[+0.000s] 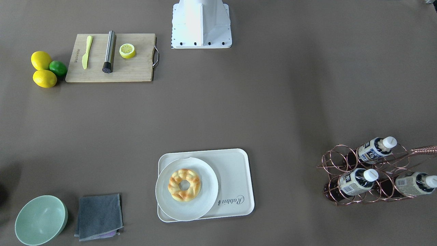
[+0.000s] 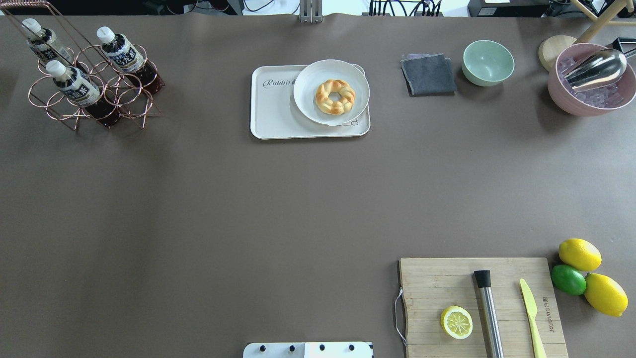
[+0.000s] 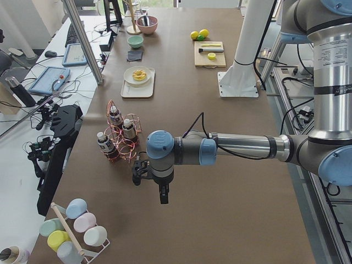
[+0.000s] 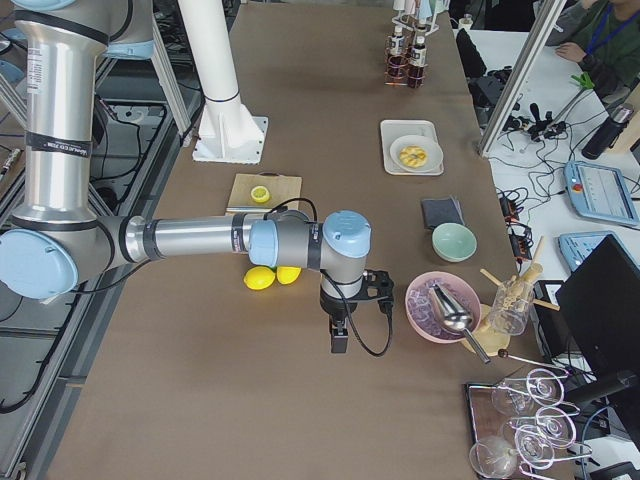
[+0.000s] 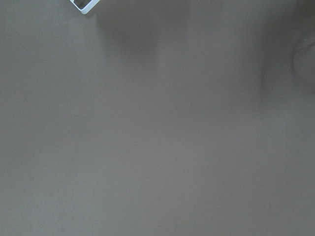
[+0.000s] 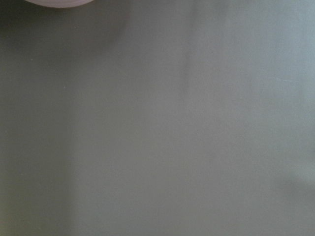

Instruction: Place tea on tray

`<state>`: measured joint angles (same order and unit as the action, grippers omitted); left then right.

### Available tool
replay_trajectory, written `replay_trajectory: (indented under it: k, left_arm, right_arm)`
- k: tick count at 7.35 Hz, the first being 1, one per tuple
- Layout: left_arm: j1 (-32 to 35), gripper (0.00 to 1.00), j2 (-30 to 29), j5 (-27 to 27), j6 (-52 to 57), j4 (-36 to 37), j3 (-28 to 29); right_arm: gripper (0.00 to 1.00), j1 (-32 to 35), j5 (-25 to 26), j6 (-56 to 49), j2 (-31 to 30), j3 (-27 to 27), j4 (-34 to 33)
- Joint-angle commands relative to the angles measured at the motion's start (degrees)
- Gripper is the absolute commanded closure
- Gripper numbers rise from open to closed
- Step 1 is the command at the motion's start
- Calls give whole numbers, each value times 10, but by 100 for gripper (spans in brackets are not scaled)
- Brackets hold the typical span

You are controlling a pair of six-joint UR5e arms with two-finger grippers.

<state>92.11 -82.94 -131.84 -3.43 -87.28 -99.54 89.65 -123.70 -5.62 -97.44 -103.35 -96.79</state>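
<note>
Left gripper (image 3: 163,197), right gripper (image 4: 340,342) appearing only in side views, jaw gap too small to judge. Cutting board (image 2: 432,288) running off overhead bottom edge; pink bowl (image 2: 586,105) getting clipped at right.

Lemons (image 2: 580,254) and lime (image 2: 568,279) sit beside cutting board (image 2: 432,283).

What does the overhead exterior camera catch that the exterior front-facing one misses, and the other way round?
Only overhead exterior: a pink round bowl of ice cubes holding a metal scoop. More fully in exterior front-facing: the white pedestal rising from the robot's base. Both: the copper wire rack with three white-capped bottles of dark liquid, the cream rectangular plastic tray bearing a round white plate and braided bread ring, the wooden cutting board, mint-green bowl, grey cloth.
</note>
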Motion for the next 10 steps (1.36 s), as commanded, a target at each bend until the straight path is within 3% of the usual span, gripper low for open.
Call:
replay_trajectory:
  k: [1,10]
  left_arm:
    - [-1,1,-3,3,0,0,-4]
    - [-1,1,-4,-4,-3,-25,-7]
  right_arm:
    - [0,0,0,0,-1,-1,-1]
    - [0,-1,-11,0,-2,-6,-1]
